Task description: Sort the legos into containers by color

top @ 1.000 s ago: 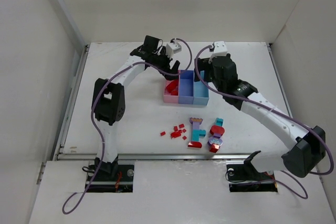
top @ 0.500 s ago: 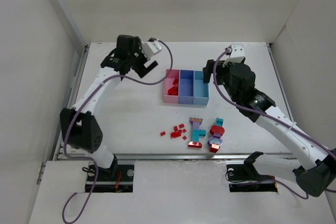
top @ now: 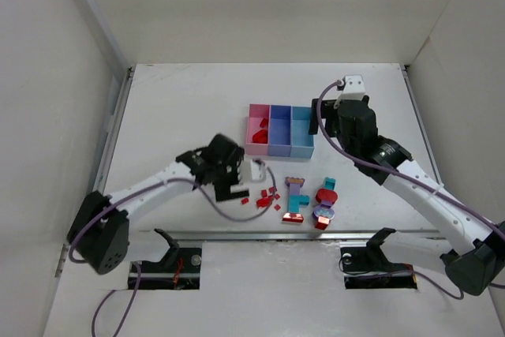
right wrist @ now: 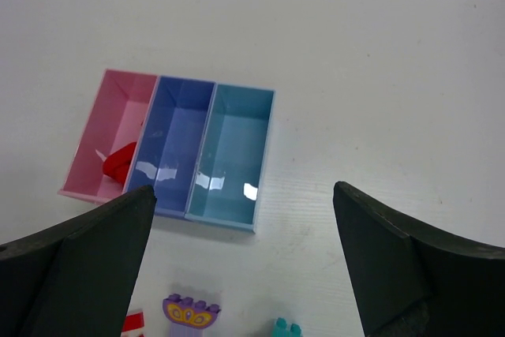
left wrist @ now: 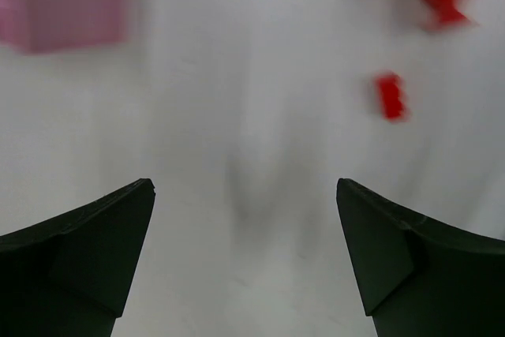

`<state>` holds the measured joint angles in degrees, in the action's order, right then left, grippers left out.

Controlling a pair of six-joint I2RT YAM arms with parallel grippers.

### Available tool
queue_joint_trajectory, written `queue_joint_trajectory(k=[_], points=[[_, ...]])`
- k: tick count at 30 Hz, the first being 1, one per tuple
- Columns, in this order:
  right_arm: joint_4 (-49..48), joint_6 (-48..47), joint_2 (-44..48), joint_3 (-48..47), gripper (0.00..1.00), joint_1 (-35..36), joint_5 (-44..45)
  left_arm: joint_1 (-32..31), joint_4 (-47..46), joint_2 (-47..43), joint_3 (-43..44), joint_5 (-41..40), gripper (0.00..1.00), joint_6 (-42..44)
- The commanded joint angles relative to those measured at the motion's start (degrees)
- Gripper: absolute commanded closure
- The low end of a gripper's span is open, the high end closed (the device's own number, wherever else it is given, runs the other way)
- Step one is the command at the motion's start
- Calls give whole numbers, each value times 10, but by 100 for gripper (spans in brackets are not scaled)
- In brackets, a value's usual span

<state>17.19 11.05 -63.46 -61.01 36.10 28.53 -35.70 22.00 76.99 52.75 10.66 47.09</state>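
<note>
The containers stand in a row mid-table: the pink bin [top: 252, 146] holds red legos [top: 260, 133], with the purple-blue bin [top: 280, 146] and light blue bin [top: 301, 146] beside it. Loose red chips [top: 266, 197] and multicolour clumps [top: 296, 199] [top: 324, 204] lie nearer the front. My left gripper [top: 230, 192] is open and empty, low over the table just left of the chips. Its blurred wrist view shows red chips [left wrist: 389, 96] ahead of the open gripper [left wrist: 245, 187]. My right gripper [top: 317, 120] is open and empty, above the bins' right side. Its wrist view [right wrist: 243, 189] shows all three bins.
In the right wrist view a red lego [right wrist: 122, 162] lies in the pink bin [right wrist: 91, 147]. The purple-blue bin [right wrist: 177, 140] and light blue bin [right wrist: 237, 147] look empty. A purple brick [right wrist: 189, 311] and a teal brick [right wrist: 284, 327] lie below them. White walls enclose the table.
My left arm has swung from the far back left down to the near table beside the red chips. My right arm has shifted only slightly, staying above the bins' right side.
</note>
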Motion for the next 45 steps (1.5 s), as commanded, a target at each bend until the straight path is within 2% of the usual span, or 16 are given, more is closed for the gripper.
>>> queue_joint_trajectory(k=[1,5,10,13,18,22,28,30,32,35,40,43,45], points=[[28,30,24,-9,1,5,15,-53,23,-137,-96,2,0,87],[28,54,41,12,1,5,-2,-101,13,-121,-117,3,0,62],[40,68,47,19,1,5,-14,-126,-29,-4,-70,3,5,-38],[51,73,47,19,1,10,-14,-132,-29,28,-57,21,6,-38],[51,79,70,25,1,10,-1,-140,-66,45,-93,18,12,-48],[41,79,76,31,1,10,6,-140,-73,72,-88,18,33,-48],[46,73,76,31,1,10,21,-145,-61,121,-66,18,78,-53],[46,66,81,31,1,10,27,-145,-61,127,-61,18,86,-53],[46,60,81,36,1,10,27,-145,-61,127,-61,18,100,-53],[41,54,81,36,1,10,33,-145,-30,120,-42,12,100,-59],[29,42,81,41,1,10,33,-69,30,83,54,38,100,-70],[17,36,81,48,1,10,27,-16,14,71,124,64,100,-106],[3,31,81,54,1,10,20,-2,-17,71,153,64,100,-134]])
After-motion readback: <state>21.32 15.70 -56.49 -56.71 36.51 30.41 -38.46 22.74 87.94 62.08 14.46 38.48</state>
